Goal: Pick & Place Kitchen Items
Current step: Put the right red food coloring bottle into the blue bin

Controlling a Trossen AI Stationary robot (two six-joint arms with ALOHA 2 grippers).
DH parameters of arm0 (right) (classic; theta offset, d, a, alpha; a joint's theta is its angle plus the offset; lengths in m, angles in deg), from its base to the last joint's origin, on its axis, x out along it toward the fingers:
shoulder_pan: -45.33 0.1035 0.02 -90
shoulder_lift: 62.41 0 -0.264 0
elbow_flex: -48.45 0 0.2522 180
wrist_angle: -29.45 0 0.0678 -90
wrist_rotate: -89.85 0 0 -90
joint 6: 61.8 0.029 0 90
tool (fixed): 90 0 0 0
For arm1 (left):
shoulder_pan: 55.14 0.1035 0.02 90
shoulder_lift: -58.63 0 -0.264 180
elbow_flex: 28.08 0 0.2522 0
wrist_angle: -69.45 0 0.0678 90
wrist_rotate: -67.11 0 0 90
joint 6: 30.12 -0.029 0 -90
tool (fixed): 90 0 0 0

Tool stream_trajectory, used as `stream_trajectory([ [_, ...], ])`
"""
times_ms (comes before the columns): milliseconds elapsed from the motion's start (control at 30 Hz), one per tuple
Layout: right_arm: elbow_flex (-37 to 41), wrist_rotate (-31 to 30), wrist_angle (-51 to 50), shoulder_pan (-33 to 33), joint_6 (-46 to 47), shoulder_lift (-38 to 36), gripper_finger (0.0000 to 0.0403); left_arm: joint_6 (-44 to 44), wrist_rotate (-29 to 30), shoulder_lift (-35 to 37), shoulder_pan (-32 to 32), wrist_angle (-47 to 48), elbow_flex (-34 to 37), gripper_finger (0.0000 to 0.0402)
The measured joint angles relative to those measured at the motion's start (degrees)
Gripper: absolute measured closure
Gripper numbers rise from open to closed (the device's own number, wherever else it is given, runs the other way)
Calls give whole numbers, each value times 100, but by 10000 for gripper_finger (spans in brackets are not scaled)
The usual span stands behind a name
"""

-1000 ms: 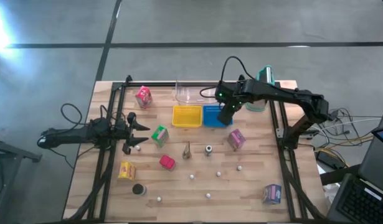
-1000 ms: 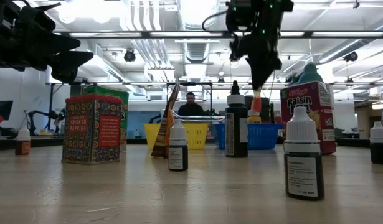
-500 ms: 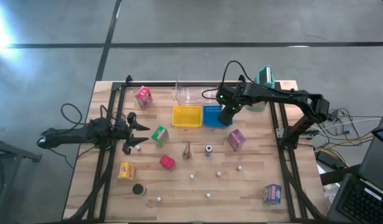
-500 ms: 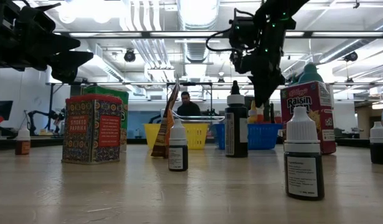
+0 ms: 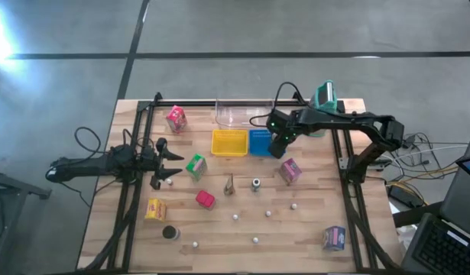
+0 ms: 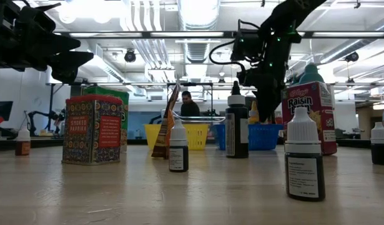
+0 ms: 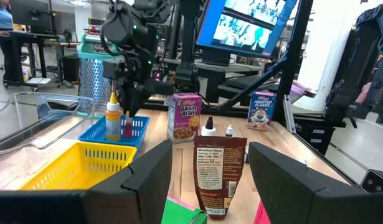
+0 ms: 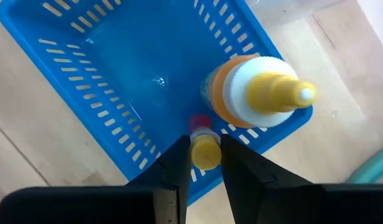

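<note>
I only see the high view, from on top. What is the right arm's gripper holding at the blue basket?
Observer: The right gripper pinches a tiny yellow-capped red bottle, down inside the blue plastic basket.
Operator: Anything else in there?
Observer: Yes, an orange squeeze bottle with a white-and-yellow nozzle stands beside it.
Operator: And the left arm?
Observer: The left gripper is open, facing a brown stand-up pouch's printed label.

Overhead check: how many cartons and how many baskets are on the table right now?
Cartons: 6
Baskets: 2
Total: 8
</note>
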Motion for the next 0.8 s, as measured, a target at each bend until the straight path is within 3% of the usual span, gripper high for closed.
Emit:
stream_trajectory([
  [367, 287, -18, 451, 0, 16, -4, 337, 0, 0, -1, -2, -2, 0, 183],
  [800, 88, -24, 353, 0, -30, 0, 259, 0, 0, 1, -1, 1, 0, 183],
])
